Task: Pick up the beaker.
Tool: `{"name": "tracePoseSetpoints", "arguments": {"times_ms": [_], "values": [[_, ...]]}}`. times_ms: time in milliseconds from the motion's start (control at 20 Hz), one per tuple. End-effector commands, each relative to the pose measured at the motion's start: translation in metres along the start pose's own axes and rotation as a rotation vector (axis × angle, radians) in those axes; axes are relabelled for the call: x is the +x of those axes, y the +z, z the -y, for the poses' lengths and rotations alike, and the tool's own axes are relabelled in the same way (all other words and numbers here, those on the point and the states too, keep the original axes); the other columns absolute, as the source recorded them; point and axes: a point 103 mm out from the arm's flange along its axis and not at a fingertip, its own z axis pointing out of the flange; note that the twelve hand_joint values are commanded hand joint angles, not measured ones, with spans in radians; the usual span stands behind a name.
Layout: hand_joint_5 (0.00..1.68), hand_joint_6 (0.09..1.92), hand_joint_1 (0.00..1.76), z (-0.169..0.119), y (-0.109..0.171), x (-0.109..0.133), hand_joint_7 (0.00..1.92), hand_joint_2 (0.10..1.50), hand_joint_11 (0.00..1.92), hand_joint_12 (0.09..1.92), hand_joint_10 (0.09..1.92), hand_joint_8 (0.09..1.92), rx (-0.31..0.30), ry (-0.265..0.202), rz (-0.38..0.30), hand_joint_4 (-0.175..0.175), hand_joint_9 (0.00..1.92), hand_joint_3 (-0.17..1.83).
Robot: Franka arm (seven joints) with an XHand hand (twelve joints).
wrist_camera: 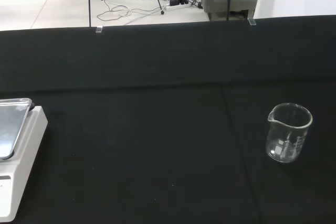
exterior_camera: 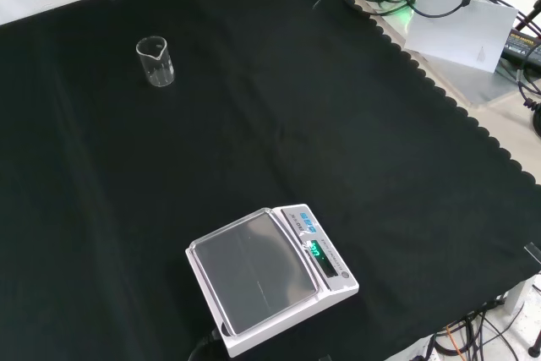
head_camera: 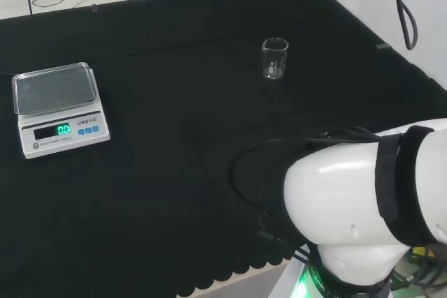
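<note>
A small clear glass beaker (head_camera: 274, 59) stands upright on the black cloth, right of the middle and far back in the head view. In the front view the beaker (exterior_camera: 155, 62) is at the upper left. The wrist view looks at the beaker (wrist_camera: 287, 132) from some way off, with open cloth in between. It looks empty.
A white digital scale (head_camera: 59, 107) with a steel pan and a lit display sits at the left in the head view; in the front view the scale (exterior_camera: 269, 277) is near the bottom. The arm's white link (head_camera: 367, 214) is at the lower right. Cables lie beyond the cloth's edge.
</note>
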Motion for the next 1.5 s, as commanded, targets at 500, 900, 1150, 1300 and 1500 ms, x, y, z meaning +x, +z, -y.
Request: {"name": "tracePoseSetpoints", "arguments": {"times_ms": [500, 900, 1150, 1300, 1500], "values": [[0.13, 0.09, 0.59, -0.003, 0.003, 0.003, 0.11, 0.68, 0.00, 1.27, 0.89, 0.75, -0.009, 0.024, 0.009, 0.004, 0.13, 0.30], [0.13, 0.09, 0.59, -0.032, 0.021, -0.021, 0.11, 0.68, 0.00, 1.27, 0.89, 0.74, 0.016, 0.045, -0.007, 0.004, 0.13, 0.29], [0.13, 0.09, 0.60, -0.062, 0.042, -0.036, 0.11, 0.68, 0.00, 1.27, 0.89, 0.74, 0.021, 0.049, -0.023, 0.004, 0.13, 0.29], [0.12, 0.09, 0.60, -0.083, 0.054, -0.048, 0.10, 0.69, 0.00, 1.27, 0.88, 0.74, 0.026, 0.059, -0.033, 0.004, 0.13, 0.29], [0.12, 0.09, 0.61, -0.109, 0.072, -0.064, 0.09, 0.69, 0.00, 1.26, 0.88, 0.73, 0.028, 0.070, -0.035, 0.005, 0.13, 0.28]]}}
